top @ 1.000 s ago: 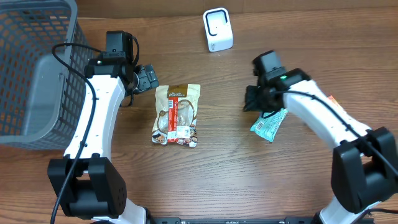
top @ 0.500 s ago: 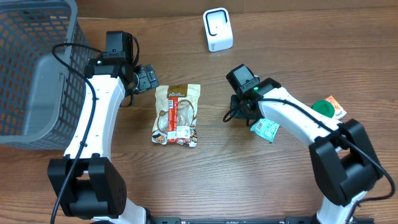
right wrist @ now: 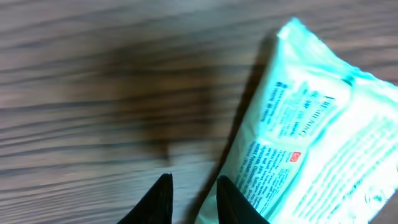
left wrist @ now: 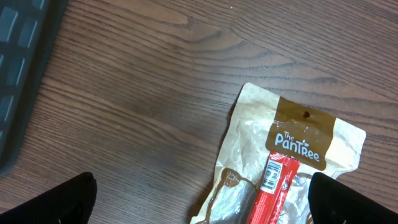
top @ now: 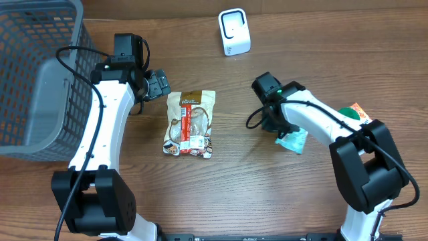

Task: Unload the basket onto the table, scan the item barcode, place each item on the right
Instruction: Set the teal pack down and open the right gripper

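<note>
- Brown wood-grain table (top: 234, 181): the surface that carries everything; the tan snack pouch at its middle is the reference for all places below.
- Grey plastic mesh basket (top: 40, 80): stands well to the left of the pouch, at the table's left edge.
- Left arm (top: 107, 127), white with black joints: runs up the left side of the pouch, between it and the basket.
- Right arm (top: 321, 124), white with black joints: lies well to the right of the pouch and reaches in toward it.
- Tan snack pouch (top: 190, 124), flat, with a brown header, a red strip and a small barcode: lies face up, untouched.
- White scanner (top: 234, 31), a small upright box: stands beyond the pouch and somewhat to its right, well apart.
- Left gripper (top: 162, 84): hangs just off the pouch's upper left corner, fingers spread wide with nothing between them.
- Mint-green packet (right wrist: 311, 143), crinkled foil with printed text: lies flat, well to the right of the pouch.
- Right gripper (right wrist: 194, 183): sits at the packet's edge nearest the pouch, fingers a narrow gap apart; one finger overlaps the foil, and whether it is pinched cannot be told.
- Green-and-orange item (top: 349, 115): lies farthest right of the pouch, partly hidden by the right arm.
</note>
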You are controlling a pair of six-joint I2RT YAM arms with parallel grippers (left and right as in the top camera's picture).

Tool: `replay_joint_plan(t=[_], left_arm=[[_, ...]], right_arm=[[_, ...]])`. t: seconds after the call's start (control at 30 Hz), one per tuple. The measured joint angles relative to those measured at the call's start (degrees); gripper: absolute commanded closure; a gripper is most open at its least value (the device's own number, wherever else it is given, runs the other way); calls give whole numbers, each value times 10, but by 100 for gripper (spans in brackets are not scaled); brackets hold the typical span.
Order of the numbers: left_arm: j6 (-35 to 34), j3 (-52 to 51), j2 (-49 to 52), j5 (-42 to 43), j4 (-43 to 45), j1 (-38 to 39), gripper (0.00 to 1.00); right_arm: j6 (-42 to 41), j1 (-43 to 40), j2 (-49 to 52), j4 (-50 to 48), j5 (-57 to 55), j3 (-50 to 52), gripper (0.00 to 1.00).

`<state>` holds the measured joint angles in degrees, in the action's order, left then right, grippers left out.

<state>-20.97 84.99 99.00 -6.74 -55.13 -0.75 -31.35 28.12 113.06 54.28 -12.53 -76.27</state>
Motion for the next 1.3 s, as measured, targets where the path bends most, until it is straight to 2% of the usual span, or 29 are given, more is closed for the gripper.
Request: replay_joint_plan(t=[0.37, 0.57, 1.23, 1.3], left_arm=[[0, 0, 0, 0, 0, 0, 0], [0, 0, 0, 0, 0, 0, 0], [0, 0, 0, 0, 0, 0, 0], [0, 0, 0, 0, 0, 0, 0]], right_arm=[[16, -32, 0, 45, -19, 0, 75], [28, -32, 0, 86, -8, 0, 68], [61, -32, 0, 103, -37, 0, 70], [62, -32, 0, 99, -25, 0, 73]])
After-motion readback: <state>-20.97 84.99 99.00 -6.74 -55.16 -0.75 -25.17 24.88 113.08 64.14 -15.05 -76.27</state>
